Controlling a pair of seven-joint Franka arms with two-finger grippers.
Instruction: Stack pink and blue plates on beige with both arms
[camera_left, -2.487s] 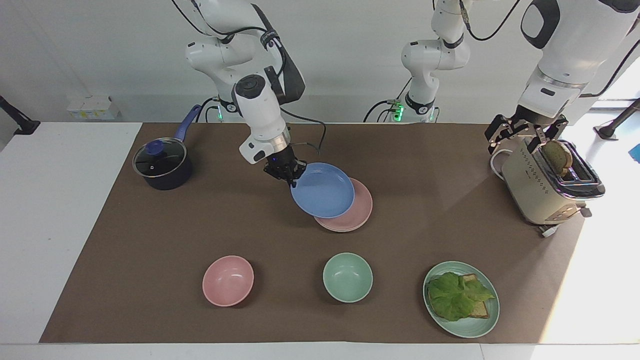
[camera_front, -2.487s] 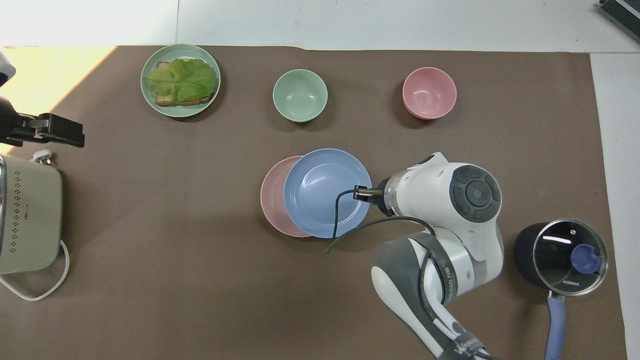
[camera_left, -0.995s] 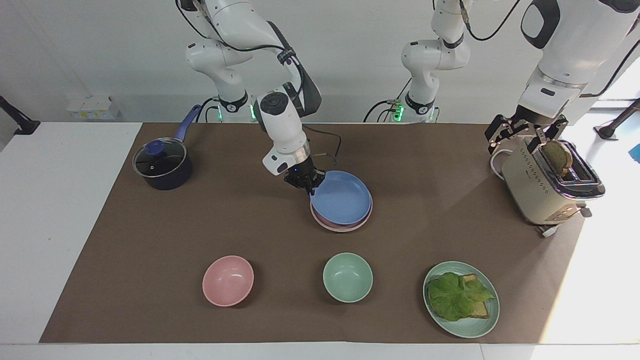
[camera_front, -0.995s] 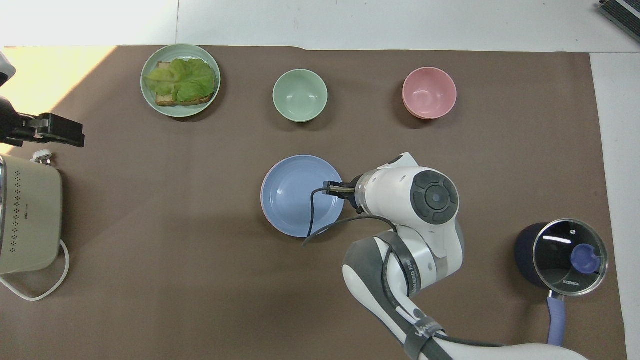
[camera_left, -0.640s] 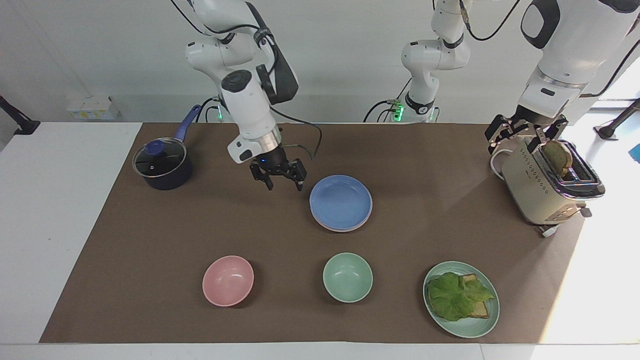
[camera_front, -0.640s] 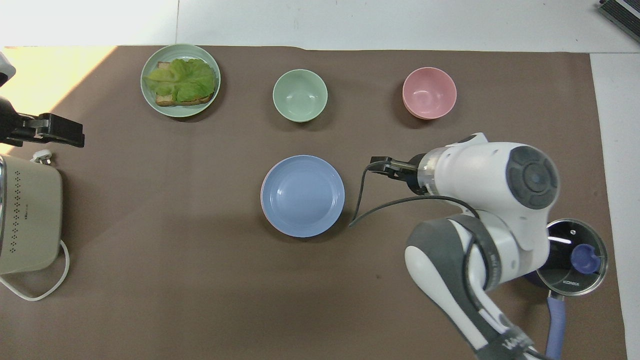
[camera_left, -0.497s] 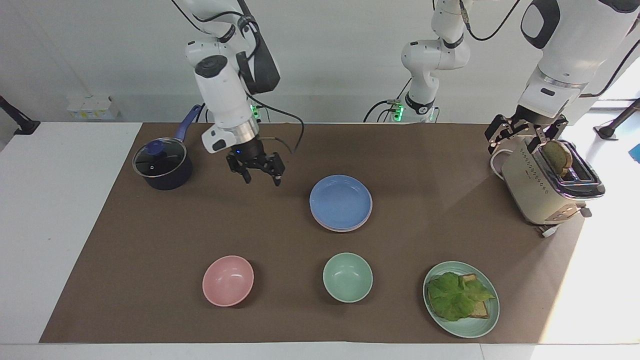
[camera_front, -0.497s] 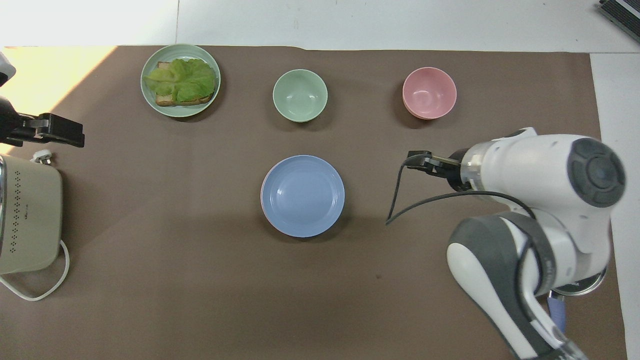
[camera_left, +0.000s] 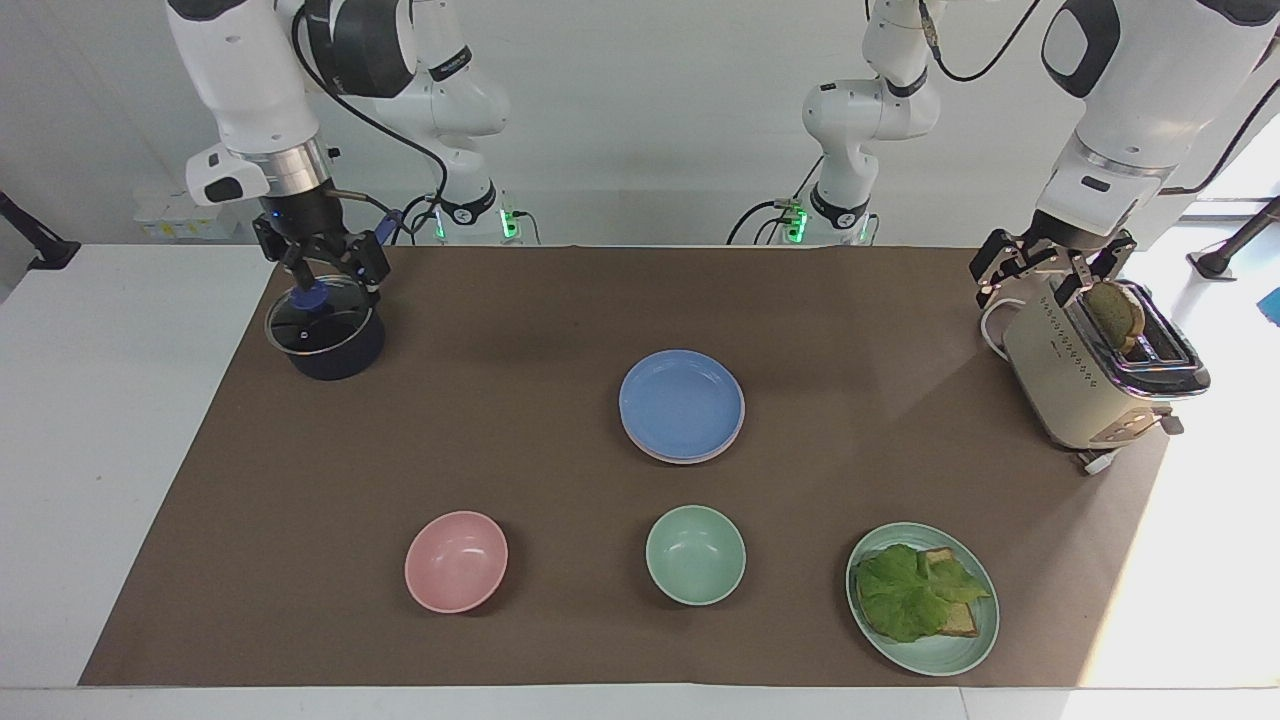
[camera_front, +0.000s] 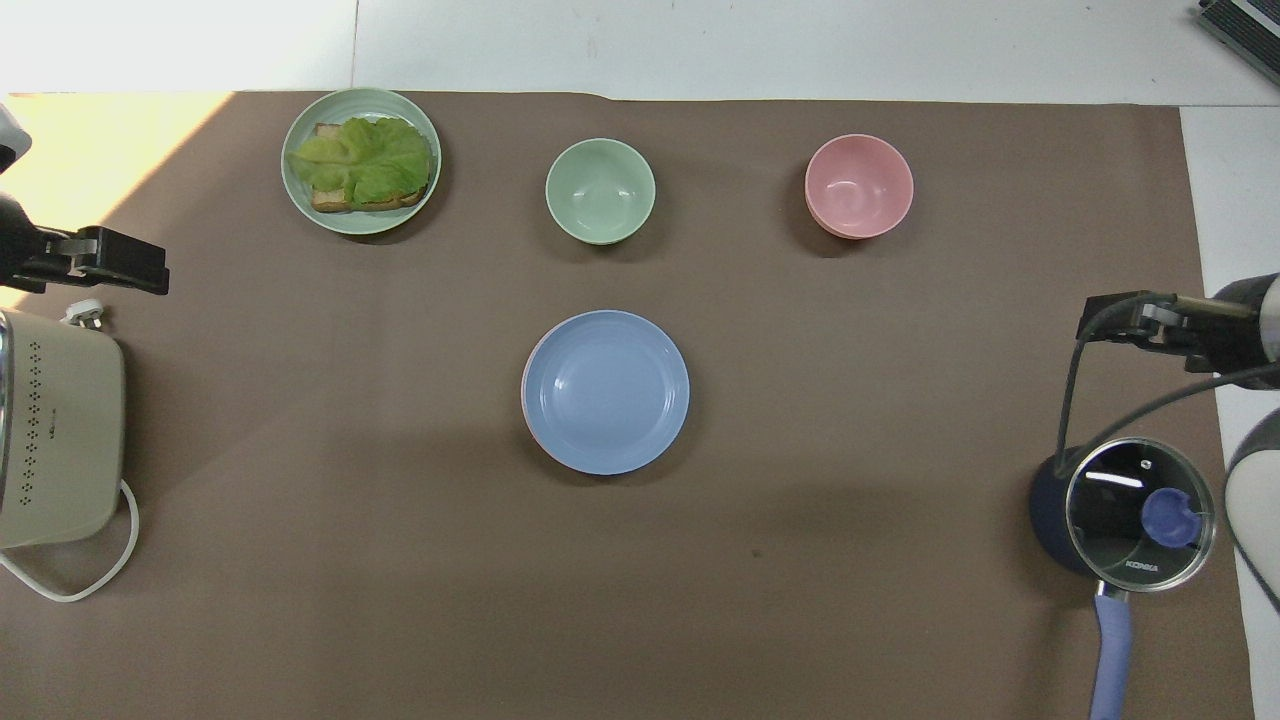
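The blue plate (camera_left: 682, 400) (camera_front: 606, 390) lies flat on the pink plate (camera_left: 700, 458) at the middle of the mat. Only a thin edge of the pink plate (camera_front: 524, 385) shows around it. The beige plate is hidden. My right gripper (camera_left: 335, 285) (camera_front: 1110, 322) hangs open and empty over the saucepan, well away from the stack. My left gripper (camera_left: 1030, 285) (camera_front: 150, 275) waits open and holds nothing, over the toaster at the left arm's end of the table.
A lidded dark saucepan (camera_left: 325, 335) stands at the right arm's end. A cream toaster (camera_left: 1095, 370) holds a slice of bread. Farther from the robots are a pink bowl (camera_left: 456, 560), a green bowl (camera_left: 695, 553) and a green plate (camera_left: 975, 640) with lettuce and bread.
My right gripper set the blue plate down on the pink one, opened, and swung away toward the right arm's end until it was over the saucepan. The left arm has not moved.
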